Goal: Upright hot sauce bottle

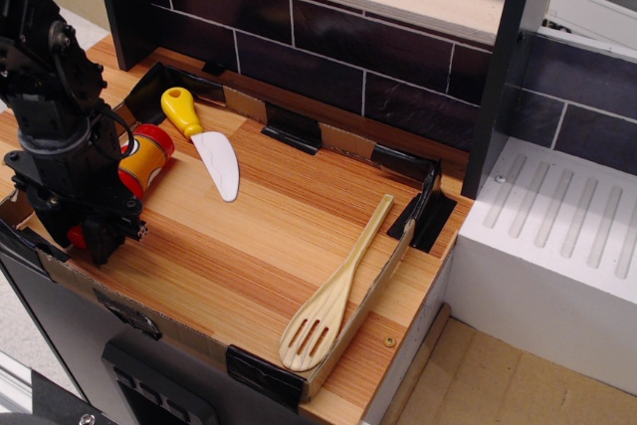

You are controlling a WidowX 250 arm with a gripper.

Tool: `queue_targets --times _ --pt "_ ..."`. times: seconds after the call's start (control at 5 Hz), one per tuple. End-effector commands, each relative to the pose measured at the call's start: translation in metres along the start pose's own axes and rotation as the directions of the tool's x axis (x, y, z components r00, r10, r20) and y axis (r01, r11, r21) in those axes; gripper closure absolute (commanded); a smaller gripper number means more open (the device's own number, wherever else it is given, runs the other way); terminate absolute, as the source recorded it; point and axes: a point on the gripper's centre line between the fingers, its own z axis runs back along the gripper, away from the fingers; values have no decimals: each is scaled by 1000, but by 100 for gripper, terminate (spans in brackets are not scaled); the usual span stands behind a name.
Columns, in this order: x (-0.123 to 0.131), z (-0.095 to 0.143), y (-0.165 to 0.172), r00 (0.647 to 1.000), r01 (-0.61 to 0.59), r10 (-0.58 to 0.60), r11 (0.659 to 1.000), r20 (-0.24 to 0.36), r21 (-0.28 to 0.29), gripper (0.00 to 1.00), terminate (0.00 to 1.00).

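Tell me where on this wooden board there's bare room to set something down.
The widest bare patch lies mid-board, between the toy knife and the wooden spatula, running to the front edge. The strip along the tiled back wall is also open. The left end is crowded: the pincer hangs over the lying hot sauce bottle.

Open worktop (269,236) in the middle. Knife (204,141) just beside hot sauce bottle (139,161). Spoon (333,296) along the right edge. Dark wall (318,42) behind.

Red bottle (146,158), orange band; black tool (100,241).
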Motion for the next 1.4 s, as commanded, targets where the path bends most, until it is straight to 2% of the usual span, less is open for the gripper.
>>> queue_targets --times 0.0,0.2,0.4,0.8,1.0,1.2 --pt "-3 33 0 998 -1 1 1000 -69 1 100 0" --pt "-9 51 -9 984 -41 40 999 -172 -3 100 0" --pt "-17 67 -20 948 -36 33 999 -316 -5 100 0" --pt "-24 83 -39 841 -69 65 998 -538 13 100 0" --pt "-27 88 -48 747 -83 66 997 -661 6 100 0" --pt "-21 92 -49 622 -123 88 992 -778 14 100 0"
